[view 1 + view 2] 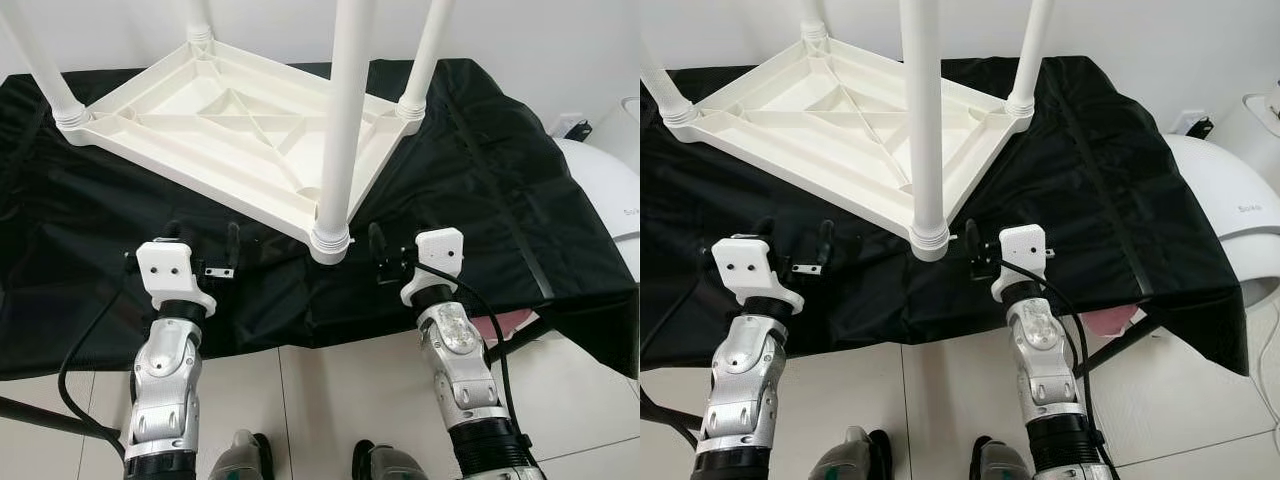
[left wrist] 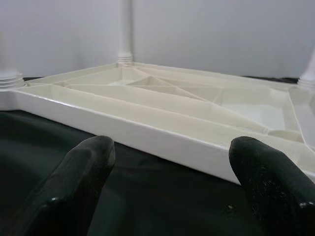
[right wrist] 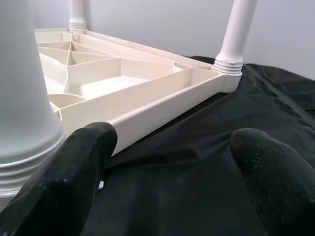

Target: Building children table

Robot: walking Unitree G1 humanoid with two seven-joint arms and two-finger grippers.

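upturned table [image 1: 230,130], both grippers open nr edge

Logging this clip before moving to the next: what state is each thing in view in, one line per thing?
Table top: upside down on the cloth, ribbed underside facing up.
Four legs: all standing upright in the corner sockets.
Black cloth: draped over the work surface, wrinkled.
Left hand: open, empty, just short of the table top's near edge.
Right hand: open, empty, beside the nearest leg's base.
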